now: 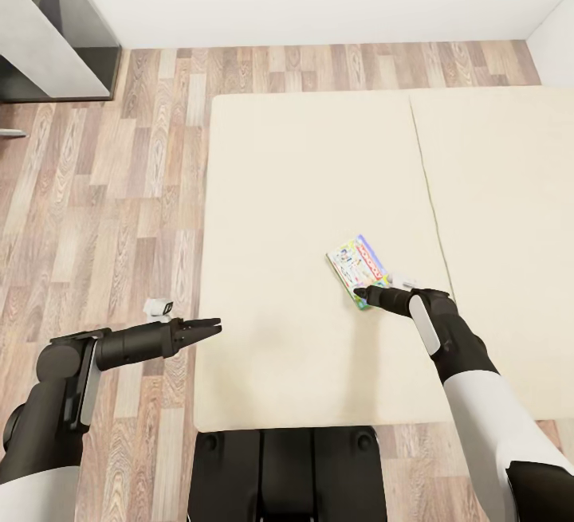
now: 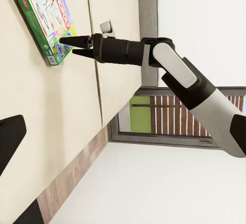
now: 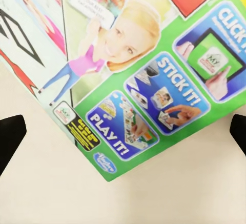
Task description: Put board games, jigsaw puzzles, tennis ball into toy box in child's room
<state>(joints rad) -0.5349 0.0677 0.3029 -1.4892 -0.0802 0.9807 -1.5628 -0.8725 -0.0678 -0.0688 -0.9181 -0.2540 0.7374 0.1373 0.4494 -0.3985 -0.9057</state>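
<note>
Game: flat white-and-green card board game box (image 1: 359,270) lies on the wide beige bed (image 1: 303,211).
Right gripper (image 1: 360,294): fingers parted, over the box's near corner.
Left gripper (image 1: 209,326): fingers slightly parted, empty, at the bed's edge.

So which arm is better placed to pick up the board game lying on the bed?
The right. Its gripper is open and already at the near corner of the board game on the bed. The left gripper hangs off to the side at the bed's edge, well short of the box.
</note>
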